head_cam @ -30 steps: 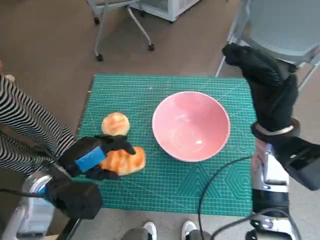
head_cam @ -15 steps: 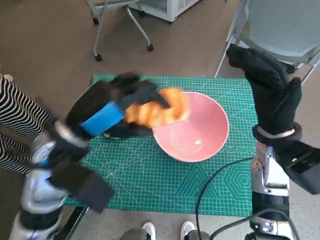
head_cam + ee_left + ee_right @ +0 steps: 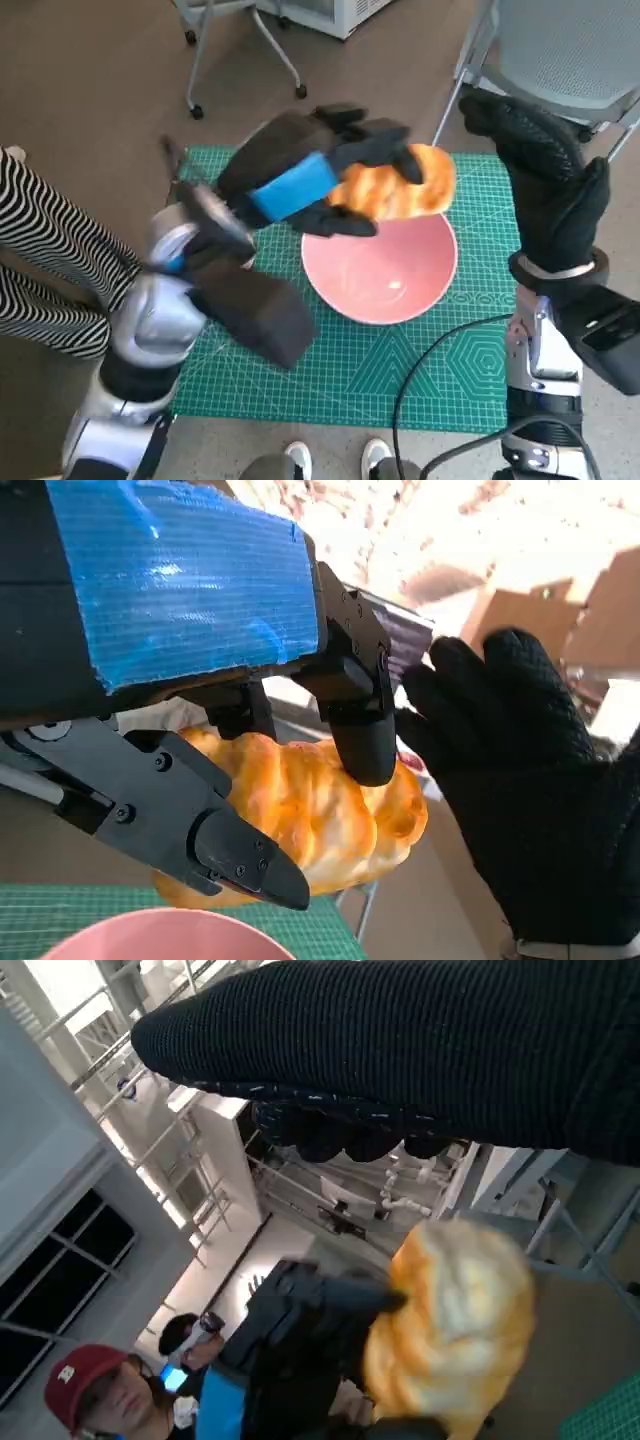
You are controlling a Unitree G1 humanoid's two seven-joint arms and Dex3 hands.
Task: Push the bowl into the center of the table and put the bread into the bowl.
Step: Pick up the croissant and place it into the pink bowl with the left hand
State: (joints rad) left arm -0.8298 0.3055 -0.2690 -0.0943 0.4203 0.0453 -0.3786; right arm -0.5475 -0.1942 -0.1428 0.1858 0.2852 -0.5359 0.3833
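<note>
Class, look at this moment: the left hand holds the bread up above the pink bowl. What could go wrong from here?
1. The bread hangs over the far rim of the bowl, not its middle; let go now, it may strike the rim and land outside.
2. The right hand stands raised close beside the bread; the left hand might bump it.

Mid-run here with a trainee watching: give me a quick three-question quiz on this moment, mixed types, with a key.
1. True or false: the golden-brown bread loaf already lies inside the pink round bowl.
2. Which hand holds the loaf? A) blue-taped black left hand B) black knitted-glove right hand
3. Fill in: the bowl stands on the ____ cutting mat.

Key: 1 false, it is held above the bowl's far rim; 2 A; 3 green.
</note>
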